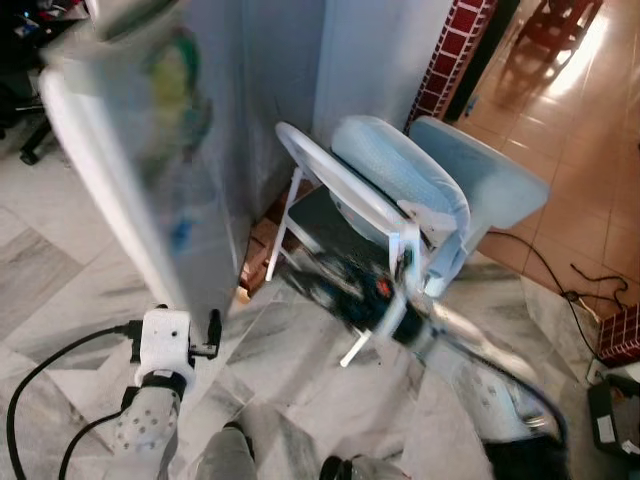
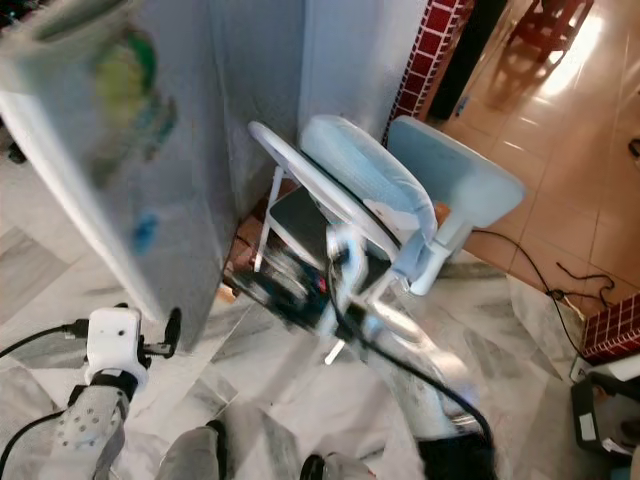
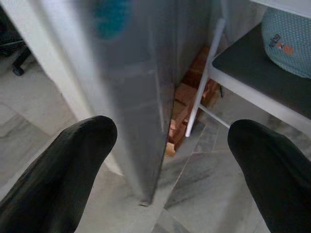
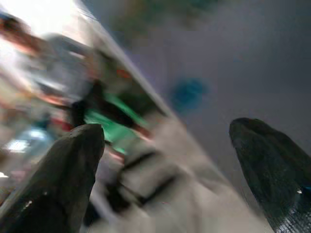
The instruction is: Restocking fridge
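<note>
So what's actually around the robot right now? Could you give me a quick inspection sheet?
Surface: grey-veined marble floor.
Job's things: fridge door swung open, blurred, with a blurred person beyond it in the right wrist view.
Clutter: white folding chair holding pale blue cushions; bricks by the fridge's base.
Grippers: left gripper open, low before the door's edge; right gripper open, its arm blurred.
Cables: black cable at the left arm; another on the tiled floor.
Surroundings: red brick pillar, orange tiled floor.
</note>
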### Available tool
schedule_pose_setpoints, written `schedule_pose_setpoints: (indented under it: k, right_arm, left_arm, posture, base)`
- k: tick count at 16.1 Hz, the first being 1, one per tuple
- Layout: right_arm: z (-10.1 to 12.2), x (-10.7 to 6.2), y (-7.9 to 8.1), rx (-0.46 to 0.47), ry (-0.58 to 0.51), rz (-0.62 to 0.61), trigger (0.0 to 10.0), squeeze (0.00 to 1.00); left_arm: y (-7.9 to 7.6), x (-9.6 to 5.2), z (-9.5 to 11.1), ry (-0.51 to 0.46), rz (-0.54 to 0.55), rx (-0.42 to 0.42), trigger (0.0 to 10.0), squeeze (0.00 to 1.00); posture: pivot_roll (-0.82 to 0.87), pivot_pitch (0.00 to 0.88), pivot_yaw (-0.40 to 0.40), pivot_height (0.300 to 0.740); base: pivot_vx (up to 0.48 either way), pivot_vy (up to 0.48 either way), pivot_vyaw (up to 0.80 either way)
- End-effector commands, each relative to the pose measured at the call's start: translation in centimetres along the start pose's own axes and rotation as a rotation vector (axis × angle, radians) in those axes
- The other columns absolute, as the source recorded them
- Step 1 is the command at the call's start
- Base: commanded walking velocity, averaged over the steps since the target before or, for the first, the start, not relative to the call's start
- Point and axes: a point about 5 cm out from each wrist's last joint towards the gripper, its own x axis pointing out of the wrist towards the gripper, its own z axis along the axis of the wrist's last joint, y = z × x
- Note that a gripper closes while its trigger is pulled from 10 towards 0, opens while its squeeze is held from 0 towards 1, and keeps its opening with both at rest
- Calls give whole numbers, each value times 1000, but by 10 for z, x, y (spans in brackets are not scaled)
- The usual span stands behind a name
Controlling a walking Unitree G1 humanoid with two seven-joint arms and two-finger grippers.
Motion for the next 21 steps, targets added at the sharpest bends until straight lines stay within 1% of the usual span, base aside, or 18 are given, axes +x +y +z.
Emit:
schedule_pose_setpoints:
  k: [1,2,3,4,5,6,7,9,10,12,14,15,16,17,19,21]
  right_arm:
    - [-1,-3,-6,-52,3,-85,10000,0]
    - [-2,-7,-14,-105,1,-181,10000,0]
    - [0,-12,-25,-127,-53,-311,10000,0]
    - [2,-20,-37,-224,-81,-451,10000,0]
    - [3,-25,-40,-269,-88,-497,10000,0]
    - [7,-30,-44,-281,-120,-559,10000,0]
    - [12,-36,-50,-323,-138,-629,10000,0]
    - [12,-38,-51,-336,-147,-662,10000,0]
    - [9,-40,-53,-359,-166,-706,10000,0]
    - [8,-40,-53,-376,-176,-723,10000,0]
    - [11,-44,-61,-360,-213,-816,10000,0]
    - [11,-44,-61,-341,-218,-824,10000,0]
    - [5,-42,-61,-375,-197,-806,10000,0]
    - [4,-42,-61,-382,-196,-809,10000,0]
    - [10,-43,-67,-350,-251,-859,10000,0]
    - [12,-38,-65,-373,-254,-845,10000,0]
  left_arm:
    - [0,2,1,-9,1,23,10000,0]
    - [1,4,5,-31,17,36,10000,0]
    - [2,8,8,-43,32,23,10000,0]
    - [2,12,12,-56,45,15,10000,0]
    - [0,13,16,-68,38,25,10000,0]
    - [-4,14,20,-87,19,22,10000,0]
    - [-7,15,23,-94,13,25,10000,0]
    - [-8,16,24,-96,11,16,10000,0]
    - [-11,16,23,-94,0,14,10000,0]
    - [-13,16,22,-92,-13,15,10000,0]
    - [-13,21,28,-95,-19,3,10000,0]
    - [-13,22,30,-98,-30,6,10000,0]
    - [-16,22,31,-119,-72,44,10000,0]
    - [-17,23,32,-124,-76,45,10000,0]
    - [-22,27,35,-131,-59,21,10000,0]
    - [-26,29,39,-147,-72,21,10000,0]
  posture:
    - [204,146,-103,740]
    - [199,159,-102,740]
    - [194,152,-100,740]
    - [185,152,-92,740]
    - [182,146,-91,740]
    - [179,145,-89,740]
    - [175,141,-88,740]
    - [167,140,-86,740]
    - [164,136,-83,740]
    - [163,124,-83,740]
    - [176,140,-88,740]
    - [171,159,-86,740]
    - [166,156,-79,740]
    - [164,145,-76,740]
    - [164,129,-68,740]
    - [162,126,-67,740]
  base:
    - [0,0,0]
    - [0,0,0]
    - [0,0,0]
    - [0,0,0]
    - [0,0,0]
    - [0,0,0]
    - [0,296,0]
    - [0,300,0]
    - [0,480,0]
    - [0,480,0]
    - [0,480,0]
    - [0,480,0]
    - [0,480,0]
    - [0,480,0]
    - [0,480,0]
    - [0,480,0]
